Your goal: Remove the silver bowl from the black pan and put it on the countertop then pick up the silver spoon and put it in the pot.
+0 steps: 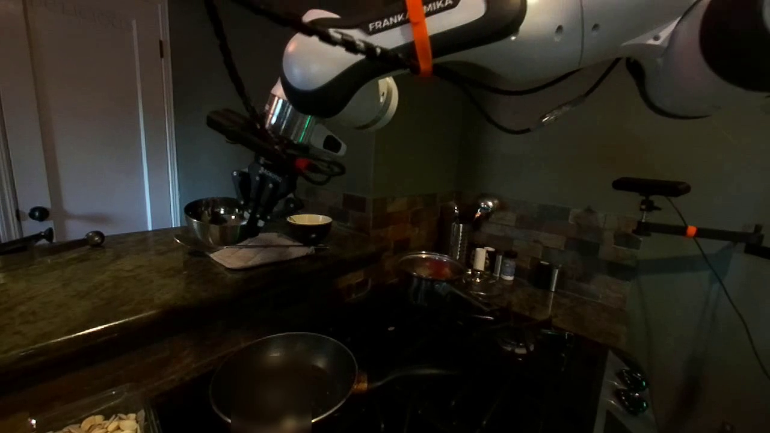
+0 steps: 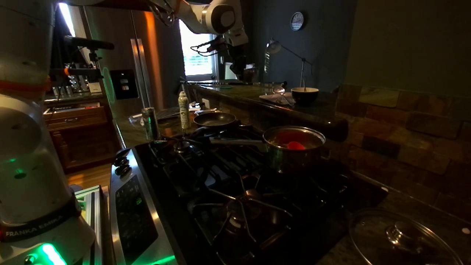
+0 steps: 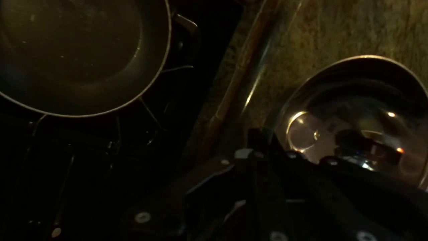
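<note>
The silver bowl point(image 3: 361, 100) hangs over the countertop point(image 3: 321, 36), apparently raised off it; its underside is hidden in the wrist view. My gripper point(image 3: 265, 135) is shut on the bowl's near rim, one finger inside the wall and one outside. In an exterior view the bowl point(image 1: 210, 222) is left of the gripper point(image 1: 254, 226). The black pan point(image 3: 77, 50) sits on the stove with nothing in it. A long silver spoon point(image 2: 278, 90) lies across a folded cloth on the countertop. Farther along the stove stands the steel pot point(image 2: 290, 160), with something red inside.
Beside the cloth point(image 1: 258, 256) is a dark bowl with a pale inside point(image 1: 310, 230). A glass lid point(image 2: 401, 235) lies by the stove. A spray can point(image 2: 184, 110) stands near the pan, and a lamp point(image 2: 303, 70) rises behind the counter. The counter sits higher than the stovetop.
</note>
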### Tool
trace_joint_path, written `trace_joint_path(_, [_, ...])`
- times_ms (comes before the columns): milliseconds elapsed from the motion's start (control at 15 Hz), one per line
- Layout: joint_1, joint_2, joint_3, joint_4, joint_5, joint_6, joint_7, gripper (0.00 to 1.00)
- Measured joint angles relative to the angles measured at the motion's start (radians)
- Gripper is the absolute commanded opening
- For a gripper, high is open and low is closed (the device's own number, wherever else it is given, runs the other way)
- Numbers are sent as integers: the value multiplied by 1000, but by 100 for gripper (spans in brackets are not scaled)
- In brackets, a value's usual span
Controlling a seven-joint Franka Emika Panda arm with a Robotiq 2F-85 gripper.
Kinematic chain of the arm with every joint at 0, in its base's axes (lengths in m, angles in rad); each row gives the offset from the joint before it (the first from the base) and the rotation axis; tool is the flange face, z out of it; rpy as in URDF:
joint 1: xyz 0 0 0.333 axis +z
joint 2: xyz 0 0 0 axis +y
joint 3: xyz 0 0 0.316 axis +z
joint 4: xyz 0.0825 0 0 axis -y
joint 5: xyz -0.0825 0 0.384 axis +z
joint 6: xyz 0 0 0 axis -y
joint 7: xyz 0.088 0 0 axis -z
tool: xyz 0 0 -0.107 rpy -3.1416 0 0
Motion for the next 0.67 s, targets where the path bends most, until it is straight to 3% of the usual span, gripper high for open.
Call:
trace_joint_path(333, [117, 199, -77, 237, -137, -45, 325, 1])
trace_joint_path(667, [187, 332, -90, 440, -166, -194, 460, 1])
